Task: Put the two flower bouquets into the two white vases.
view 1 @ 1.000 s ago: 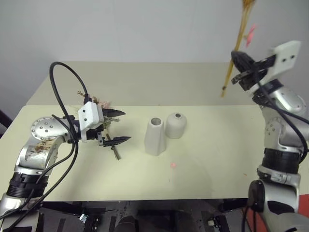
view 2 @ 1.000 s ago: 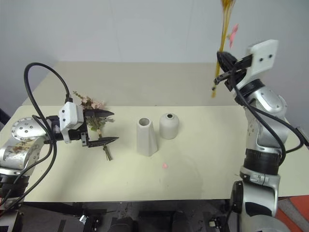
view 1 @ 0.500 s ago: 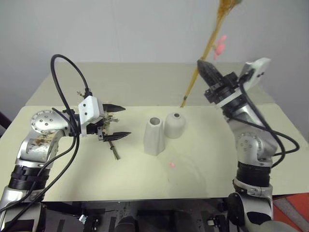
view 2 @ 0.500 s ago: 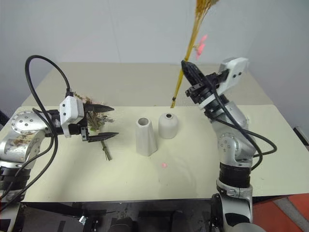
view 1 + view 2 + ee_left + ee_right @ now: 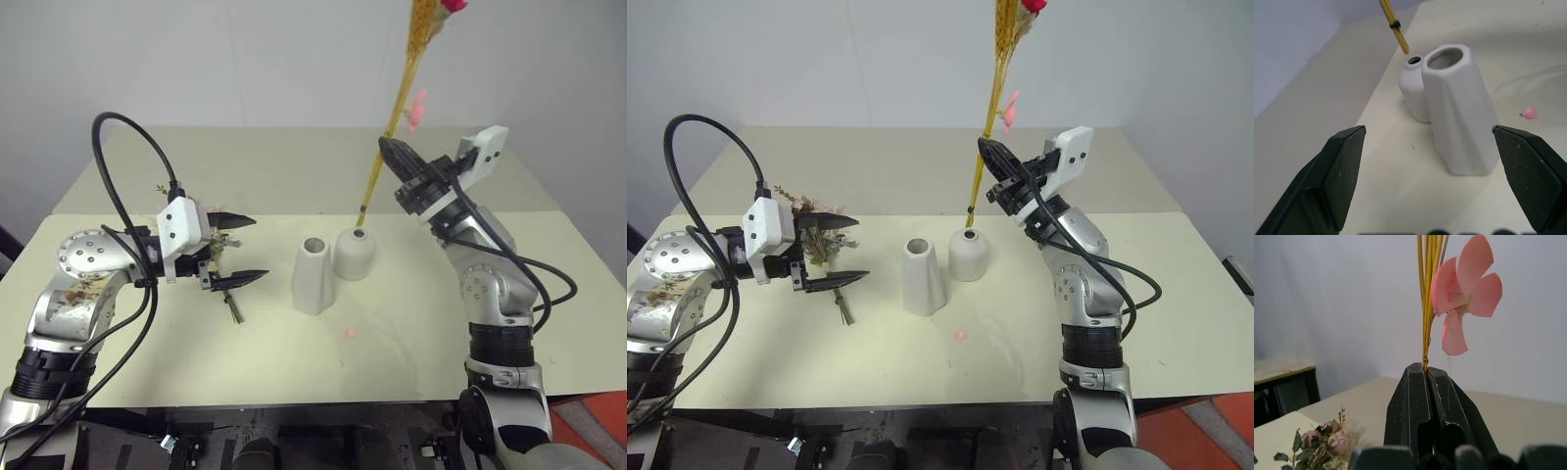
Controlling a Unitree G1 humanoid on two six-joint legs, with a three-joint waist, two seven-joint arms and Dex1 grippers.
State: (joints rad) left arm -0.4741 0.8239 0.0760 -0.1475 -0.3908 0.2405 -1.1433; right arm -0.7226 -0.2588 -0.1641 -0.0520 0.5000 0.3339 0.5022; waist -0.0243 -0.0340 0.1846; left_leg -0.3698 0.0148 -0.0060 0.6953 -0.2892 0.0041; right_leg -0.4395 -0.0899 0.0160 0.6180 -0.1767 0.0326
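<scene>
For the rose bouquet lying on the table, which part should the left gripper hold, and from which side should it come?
Probably the bare stems: the rose bouquet lies flat, its blossoms toward the far edge and its thin stem end toward the robot. Those stems are narrow and firm, while the heads are bulky and fragile. The open left gripper hovers over it, so coming down from above, jaws across the stems, seems best.
</scene>
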